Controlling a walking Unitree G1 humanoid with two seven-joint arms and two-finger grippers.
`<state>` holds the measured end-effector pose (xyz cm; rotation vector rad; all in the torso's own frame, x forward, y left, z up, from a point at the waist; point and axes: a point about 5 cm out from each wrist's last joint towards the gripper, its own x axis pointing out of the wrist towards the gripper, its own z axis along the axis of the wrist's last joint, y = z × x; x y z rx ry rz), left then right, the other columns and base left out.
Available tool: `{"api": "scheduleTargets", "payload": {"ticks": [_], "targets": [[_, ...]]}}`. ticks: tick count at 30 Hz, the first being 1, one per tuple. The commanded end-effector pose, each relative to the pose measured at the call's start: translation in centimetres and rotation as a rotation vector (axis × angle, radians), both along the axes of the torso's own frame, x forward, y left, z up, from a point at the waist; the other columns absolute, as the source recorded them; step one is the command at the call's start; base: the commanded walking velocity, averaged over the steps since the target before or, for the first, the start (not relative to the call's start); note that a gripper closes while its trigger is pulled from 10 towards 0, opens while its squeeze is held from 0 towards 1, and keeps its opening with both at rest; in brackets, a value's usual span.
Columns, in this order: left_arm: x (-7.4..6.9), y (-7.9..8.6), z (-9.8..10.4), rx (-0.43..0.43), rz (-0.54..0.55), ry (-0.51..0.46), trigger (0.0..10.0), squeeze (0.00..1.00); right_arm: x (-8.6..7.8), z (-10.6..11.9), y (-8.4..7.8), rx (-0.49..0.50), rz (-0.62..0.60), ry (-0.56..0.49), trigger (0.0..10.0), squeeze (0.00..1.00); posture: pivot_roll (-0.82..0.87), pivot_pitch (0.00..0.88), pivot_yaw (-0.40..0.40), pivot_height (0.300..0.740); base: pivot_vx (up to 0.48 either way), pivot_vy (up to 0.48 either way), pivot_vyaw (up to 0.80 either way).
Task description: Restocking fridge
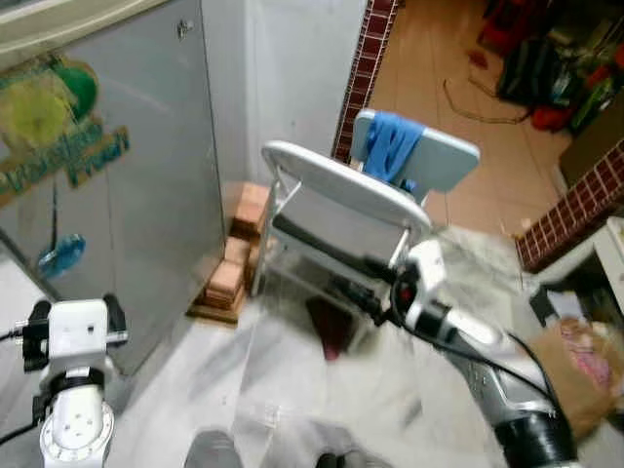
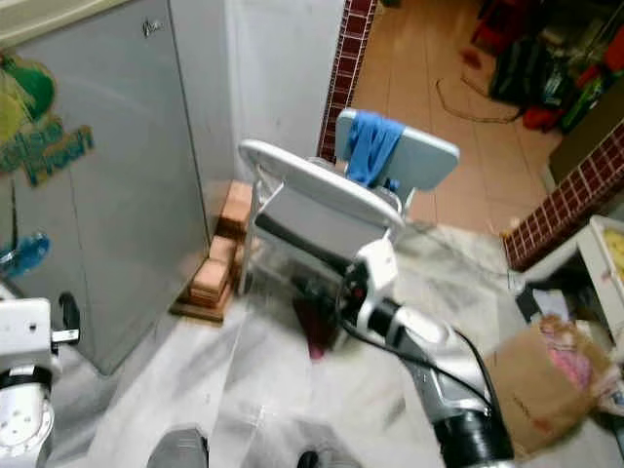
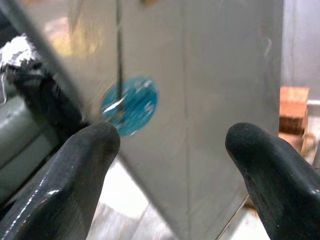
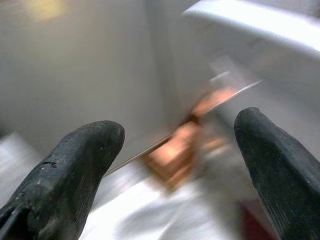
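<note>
The fridge (image 1: 146, 185) stands at the robot's left, its steel side bearing a green logo and a blue sticker (image 3: 131, 105). The left gripper (image 3: 172, 150) faces that side, fingers apart and empty. The right gripper (image 4: 180, 150), also spread and empty, reaches toward a white chair (image 1: 341, 195) in front of another draped with a blue cloth (image 1: 390, 146). Bricks (image 1: 229, 273) sit between the fridge and the chair. A brown paper bag holding something pink lies at the right.

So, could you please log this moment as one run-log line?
phase: approach | fridge: door closed | left gripper: open, empty, facing fridge | right gripper: open, empty, near folding chair
</note>
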<state>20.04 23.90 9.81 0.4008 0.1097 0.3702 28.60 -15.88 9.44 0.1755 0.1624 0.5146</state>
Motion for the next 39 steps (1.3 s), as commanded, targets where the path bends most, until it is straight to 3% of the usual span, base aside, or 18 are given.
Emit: {"api": "scheduleTargets", "payload": {"ticks": [1,12,17,22,33,39], "targets": [[0.3,-0.2,0.0,0.020,-0.024,0.006,10.0,0.00,0.2,0.2,-0.7,-0.014,-0.107,-0.031,10.0,0.00,0.18,0.100,-0.091,0.740,0.000,0.480,0.00],[2.9,-2.8,0.6,0.009,-0.221,-0.041,10.0,0.00,-0.7,-1.1,-1.6,-0.047,-0.428,-0.050,10.0,0.00,0.15,0.071,-0.053,0.740,0.000,0.480,-0.09],[4.0,-4.1,0.8,-0.009,-0.282,-0.057,10.0,0.00,-0.7,-1.2,-1.3,-0.067,-0.453,-0.071,10.0,0.00,0.13,0.061,-0.049,0.740,0.000,0.480,-0.80],[4.3,-4.3,0.7,-0.016,-0.295,-0.062,10.0,0.00,-0.3,-0.9,-1.6,-0.069,-0.475,-0.089,10.0,0.00,0.13,0.055,-0.051,0.740,0.000,0.480,-0.60],[3.9,-4.2,0.5,-0.036,-0.289,-0.056,10.0,0.00,-0.4,-1.1,-1.1,-0.070,-0.480,-0.087,10.0,0.00,0.13,0.061,-0.045,0.740,0.000,0.480,-0.08],[3.7,-4.4,0.1,-0.045,-0.300,-0.041,10.0,0.00,-0.4,-1.3,-1.2,-0.071,-0.486,-0.081,10.0,0.00,0.13,0.062,-0.042,0.740,0.000,0.480,-0.66]]}}
